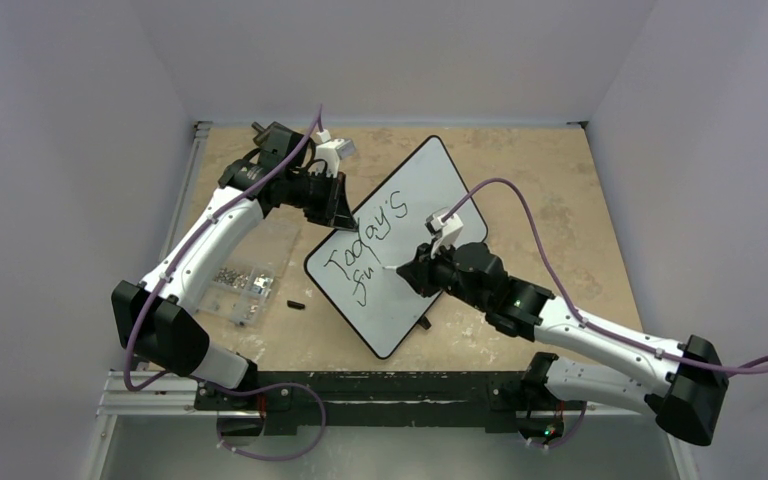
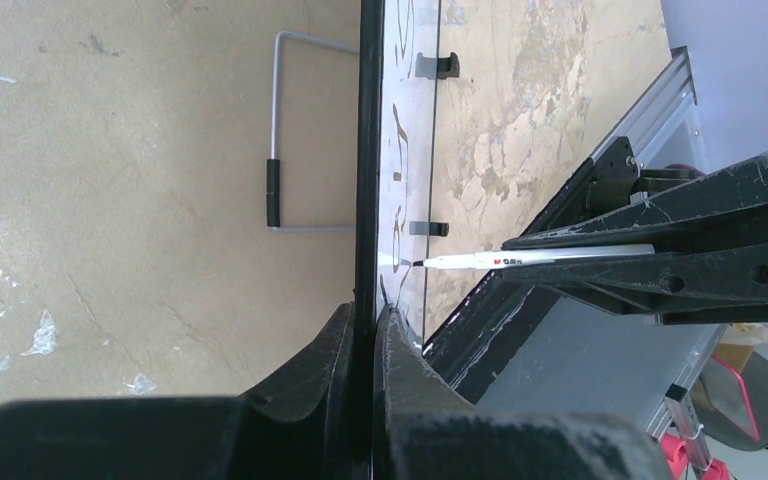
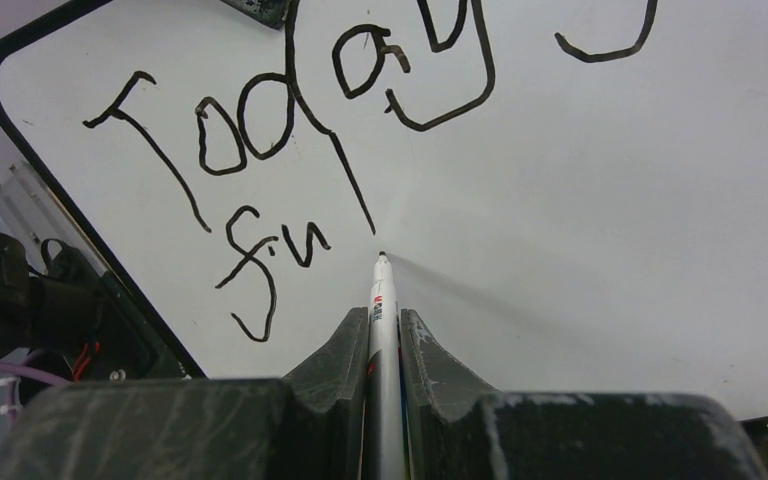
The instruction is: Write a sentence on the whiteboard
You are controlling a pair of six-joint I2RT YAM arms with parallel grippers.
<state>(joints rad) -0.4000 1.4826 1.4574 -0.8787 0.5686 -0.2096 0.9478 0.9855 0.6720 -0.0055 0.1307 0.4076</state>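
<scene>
A whiteboard [image 1: 438,180] stands on the worktop [image 1: 530,190], turned diagonally. The left claw [image 1: 343,218] is clamped on its rim. The right claw [image 1: 410,270] pinches a marker [image 3: 381,300], its tip by the sentence [image 1: 370,238], reading "Today's fu".

Sentence [image 3: 305,115] top cut off by frame; box [image 1: 270,240] contents indistinct.

Even, bright light; sharp views, soft shadow beside the marker [image 3: 381,300] tip.
</scene>
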